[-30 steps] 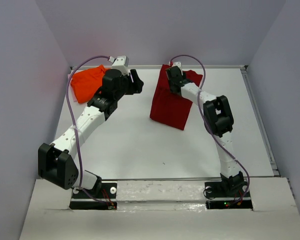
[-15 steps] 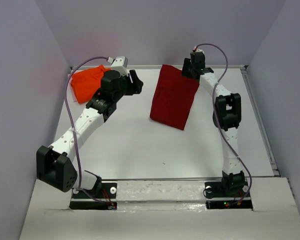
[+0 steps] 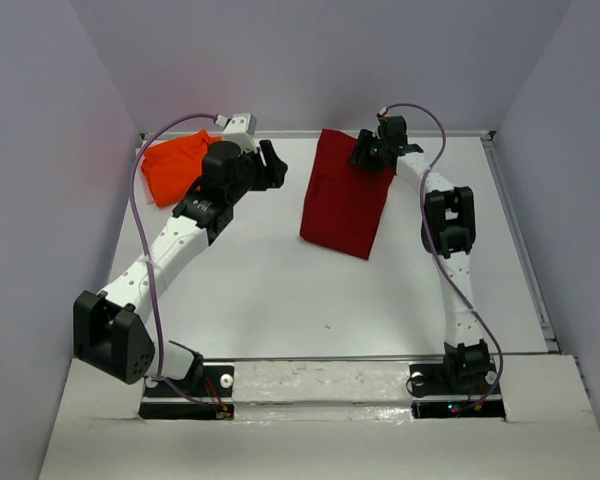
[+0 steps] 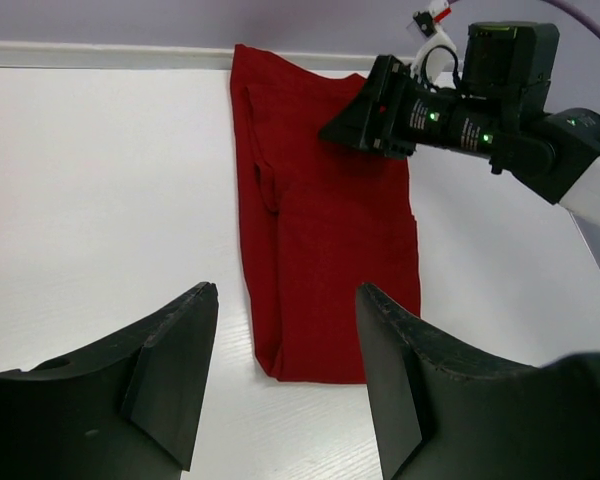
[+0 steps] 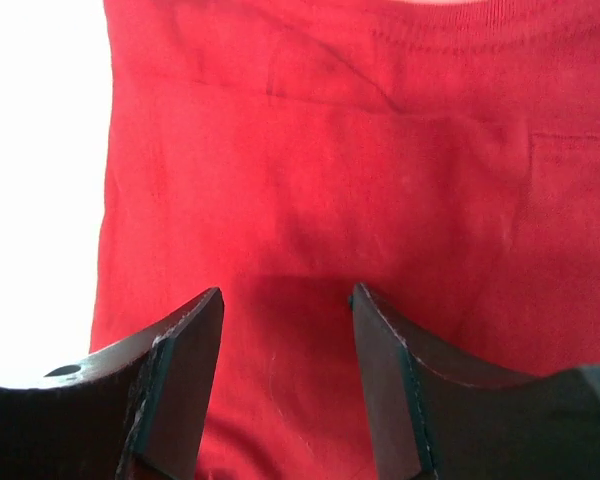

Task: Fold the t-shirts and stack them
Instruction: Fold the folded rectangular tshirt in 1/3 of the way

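Two shirts on the table (image 3: 280, 290): one red shirt (image 3: 342, 205), folded long, reaches the back edge; one orange shirt (image 3: 172, 163) is bunched in the far left corner. Nearer, bare table. Left gripper (image 3: 273, 165), wide and holding nothing, hangs between them; right gripper (image 3: 365, 152), wide, over the red shirt's far end.

Orange t-shirt (image 3: 170, 163) partly behind the left arm (image 3: 180, 236)

A folded crimson t-shirt (image 3: 342, 205) lies on the white table (image 3: 280, 290), the right gripper (image 3: 366, 153) over its far edge. The orange t-shirt (image 3: 170, 165) sits bunched far left, the left gripper (image 3: 274, 165) between them.
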You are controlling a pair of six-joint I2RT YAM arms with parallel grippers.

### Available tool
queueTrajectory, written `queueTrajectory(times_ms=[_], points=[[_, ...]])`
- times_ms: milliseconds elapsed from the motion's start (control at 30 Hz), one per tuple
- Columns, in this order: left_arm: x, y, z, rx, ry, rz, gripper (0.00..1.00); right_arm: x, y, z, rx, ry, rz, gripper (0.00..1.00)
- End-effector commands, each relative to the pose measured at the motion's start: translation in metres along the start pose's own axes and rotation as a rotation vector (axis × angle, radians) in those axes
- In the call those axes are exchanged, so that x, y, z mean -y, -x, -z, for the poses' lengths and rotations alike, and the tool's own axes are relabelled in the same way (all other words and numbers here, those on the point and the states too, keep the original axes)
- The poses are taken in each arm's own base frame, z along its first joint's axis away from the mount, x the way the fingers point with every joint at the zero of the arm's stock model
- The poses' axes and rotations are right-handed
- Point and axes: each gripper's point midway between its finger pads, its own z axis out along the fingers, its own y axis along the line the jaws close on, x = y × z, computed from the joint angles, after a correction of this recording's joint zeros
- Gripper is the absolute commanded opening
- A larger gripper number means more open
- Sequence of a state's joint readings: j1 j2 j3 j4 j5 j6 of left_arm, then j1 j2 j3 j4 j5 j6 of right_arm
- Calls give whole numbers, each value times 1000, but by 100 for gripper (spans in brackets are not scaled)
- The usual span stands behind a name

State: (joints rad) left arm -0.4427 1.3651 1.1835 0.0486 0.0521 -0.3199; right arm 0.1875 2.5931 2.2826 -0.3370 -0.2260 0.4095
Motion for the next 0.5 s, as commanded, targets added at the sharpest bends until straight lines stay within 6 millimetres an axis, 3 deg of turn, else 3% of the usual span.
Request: queueTrajectory(times_ms=[0,67,200,400,467], points=[[-4,-10,-15,-4,-13,20,67,-38,21,50,59,59,41,60],[-7,-20,-24,-36,-18,37,67,-40,20,69,75,54,42,60],[-17,-51,-46,-109,0,48,67,-49,0,134,105,48,14,60],[-21,-95,-60,-215,-8,108,66,-59,-28,193,101,30,24,61],[-21,-122,-65,-299,-6,125,65,-60,-47,210,57,45,-9,61]])
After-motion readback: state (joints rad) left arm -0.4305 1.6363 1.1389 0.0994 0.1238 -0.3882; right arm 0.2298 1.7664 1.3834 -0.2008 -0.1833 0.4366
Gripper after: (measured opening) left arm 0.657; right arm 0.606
